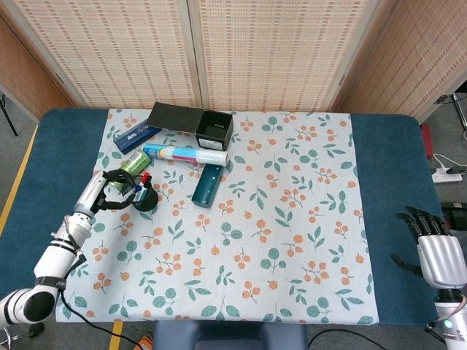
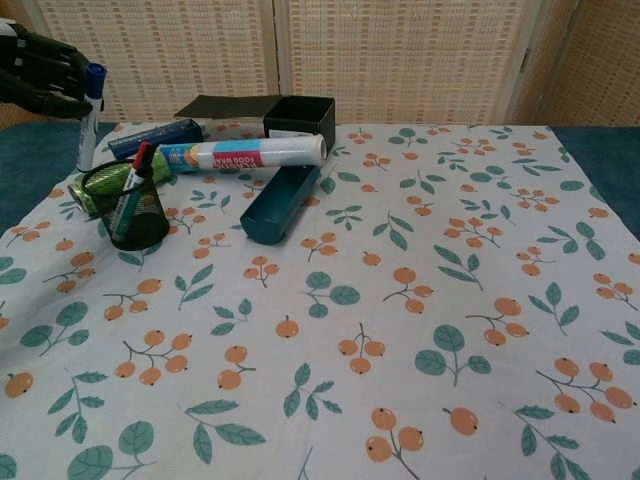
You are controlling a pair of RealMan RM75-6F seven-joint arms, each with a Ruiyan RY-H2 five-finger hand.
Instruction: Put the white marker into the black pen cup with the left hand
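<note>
- The left hand [image 2: 38, 72] is raised at the far left of the table, dark fingers curled round the white marker [image 2: 88, 120], which hangs nearly upright with its blue cap at the top
- From the head view that hand [image 1: 115, 191] sits just left of the black pen cup [image 1: 141, 195], and the marker is too small there to make out clearly
- The black pen cup [image 2: 127, 205] is a mesh pot standing on the floral cloth [image 2: 400, 300], already holding a red-capped pen [image 2: 133, 172] that leans against its rim; the marker's lower end hangs just left of the cup, not inside it
- Behind the cup lie a green can [image 2: 82, 193], a dark blue box [image 2: 155, 137] and a white roll with a pink label [image 2: 242, 153]
- Further along, a teal case [image 2: 280, 203] lies at a slant, and a black open box [image 2: 300, 113] stands behind it
- At the far right edge, the right hand [image 1: 436, 250] rests over the blue table cover [image 1: 394, 189], fingers spread and holding nothing
</note>
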